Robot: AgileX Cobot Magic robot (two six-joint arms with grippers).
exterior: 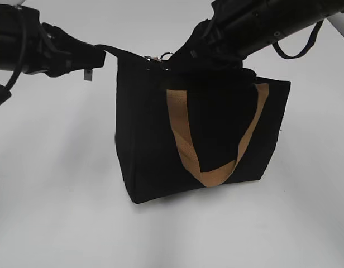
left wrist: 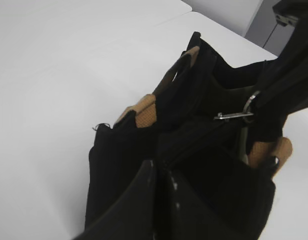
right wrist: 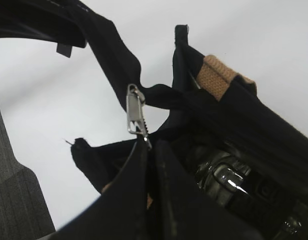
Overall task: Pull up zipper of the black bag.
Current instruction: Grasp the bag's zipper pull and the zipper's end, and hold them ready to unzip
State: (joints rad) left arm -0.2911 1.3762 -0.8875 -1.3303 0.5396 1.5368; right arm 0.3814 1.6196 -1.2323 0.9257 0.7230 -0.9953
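The black bag (exterior: pixel 155 145) stands upright on the white table, one tan handle (exterior: pixel 180 134) hanging down its front. My left gripper (exterior: pixel 102 56) is shut on the black fabric tab at the bag's top left corner, and its jaws show pinched on the cloth in the left wrist view (left wrist: pixel 159 167). My right gripper (exterior: pixel 177 61) is over the top edge near the left end. In the right wrist view it (right wrist: pixel 150 145) is shut on the zipper's silvery pull (right wrist: pixel 134 112), which sticks out past the fingertips. The pull also shows in the left wrist view (left wrist: pixel 233 116).
The white table (exterior: pixel 55 184) surrounds the bag. A black cable loop (exterior: pixel 297 50) hangs under the right arm. A grey panel (right wrist: pixel 14 200) stands at the table's side. A dark glossy object (right wrist: pixel 229 180) lies inside the bag's mouth.
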